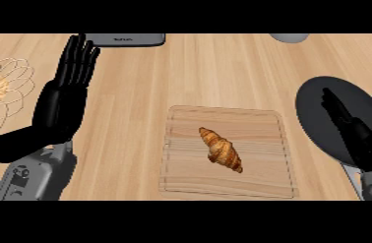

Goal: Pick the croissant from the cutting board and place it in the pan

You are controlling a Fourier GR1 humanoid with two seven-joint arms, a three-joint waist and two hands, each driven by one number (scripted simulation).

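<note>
The croissant (220, 149) lies slantwise near the middle of the cutting board (254, 180), its upper tip toward the far left and its lower tip toward the near right. It is touched by neither hand. The right hand (347, 126) is off to the croissant's right, well apart from it and past the board's right edge, with its fingers straight and held together, pointing away from the robot. This hand shows over the pan (320, 97), a dark round pan at the view's right edge, just beside the board; the part of the pan that shows has nothing lying in it. The left hand (67, 102) stands at the view's left, well apart from the board, fingers up, straight and slightly spread, holding nothing. The board holds only the croissant. On the wooden counter (203, 70), at the far edge, sits a grey flat object (127, 39), and a wire basket (13, 84) shows at the left edge
</note>
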